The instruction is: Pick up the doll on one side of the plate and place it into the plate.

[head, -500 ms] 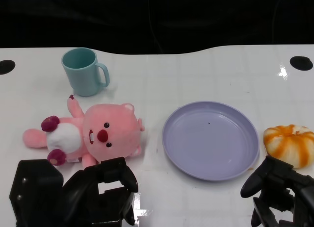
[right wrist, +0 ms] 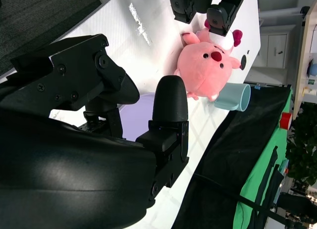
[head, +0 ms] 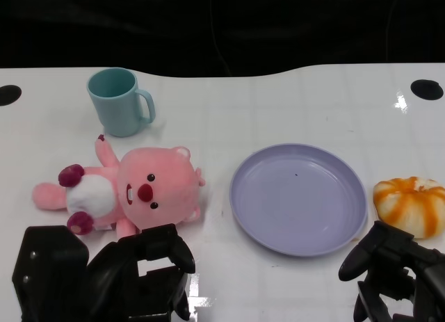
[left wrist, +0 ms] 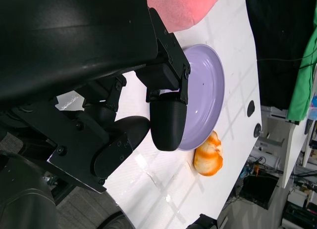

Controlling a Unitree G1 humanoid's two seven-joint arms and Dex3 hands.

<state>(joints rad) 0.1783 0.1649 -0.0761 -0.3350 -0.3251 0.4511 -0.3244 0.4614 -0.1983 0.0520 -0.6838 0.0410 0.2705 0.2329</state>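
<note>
White tabletop (head: 292,99) with a black backdrop behind it, and I've got the pink doll (head: 128,190) lying on its back to the left of the purple plate (head: 299,198), near it but not touching. Plate has nothing in it, so the pick isn't done yet. My left hand (head: 111,277) sits at the near edge just below the doll, fingers apart, holding nothing; its fingertips look just short of the doll's lower side. My right hand (head: 396,280) is well above the table by the plate's near right rim, fingers loosely spread, also carrying nothing. A teal mug (head: 119,101) stands upright behind the doll, and an orange-and-white round thing (head: 411,205) lies just beside the plate's right edge. Risks as I judge them: the doll is soft and wide, so a shallow grab on the head could slip or just shove it back toward the mug. Grabbing a limb could leave it dangling and dragging over the plate rim, tipping or sliding the plate into the orange thing. Right hand should stay clear of the rim.
</note>
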